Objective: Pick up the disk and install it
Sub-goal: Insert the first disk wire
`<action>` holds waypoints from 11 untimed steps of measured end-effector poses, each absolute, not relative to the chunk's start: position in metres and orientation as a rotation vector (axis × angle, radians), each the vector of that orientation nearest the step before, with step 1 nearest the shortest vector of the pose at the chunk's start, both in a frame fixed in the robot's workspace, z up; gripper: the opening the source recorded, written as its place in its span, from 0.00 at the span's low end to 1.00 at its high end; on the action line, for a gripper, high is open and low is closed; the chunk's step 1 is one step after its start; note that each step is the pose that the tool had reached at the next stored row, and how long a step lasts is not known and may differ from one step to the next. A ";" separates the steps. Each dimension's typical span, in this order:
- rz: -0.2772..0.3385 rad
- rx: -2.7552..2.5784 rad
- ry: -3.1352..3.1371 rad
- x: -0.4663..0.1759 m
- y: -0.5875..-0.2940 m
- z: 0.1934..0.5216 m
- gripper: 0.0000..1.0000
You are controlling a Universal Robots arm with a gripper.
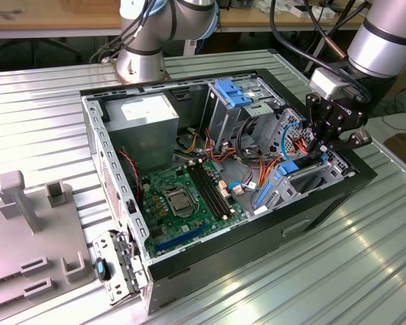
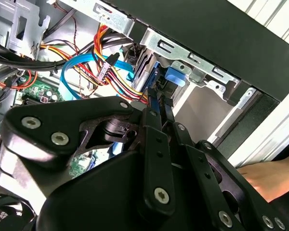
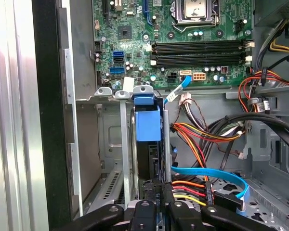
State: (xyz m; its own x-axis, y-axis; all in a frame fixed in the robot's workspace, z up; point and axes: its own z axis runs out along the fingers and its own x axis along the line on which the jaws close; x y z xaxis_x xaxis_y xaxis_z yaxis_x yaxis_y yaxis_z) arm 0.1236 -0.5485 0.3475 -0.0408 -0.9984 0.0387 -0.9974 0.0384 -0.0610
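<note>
- One open black computer case (image 1: 325,203) lies on its side on a ribbed metal table (image 1: 365,271), with one green circuit board (image 1: 183,196) flat on its floor.
- One grey metal box (image 1: 145,118) with a white label sits in the case's far corner in the exterior view.
- One black gripper (image 1: 323,150) hangs over the drive bay at the exterior view's right end of the case; its linkage bars carry round silver screws.
- One disk (image 3: 147,139) stands on edge in the bay's slot, seen end-on in the first wrist view, with a blue plastic tab on its end and thin grey metal rails on either side.
- Two narrow black fingers (image 2: 159,113) are drawn close together and appear to pinch the disk's blue-framed edge in the second wrist view, though the contact itself is hard to make out.
- One flat blue ribbon cable (image 3: 214,174) and a bundle of red, orange and yellow wires (image 3: 202,139) curl just beside the bay.
- One hand (image 2: 269,175) shows past the gripper in the second wrist view.
- One grey moulded fixture (image 1: 27,237) with upright blocks lies on the table at the exterior view's left.
</note>
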 end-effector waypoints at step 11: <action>-0.111 -2.172 2.247 0.124 -0.548 0.347 0.17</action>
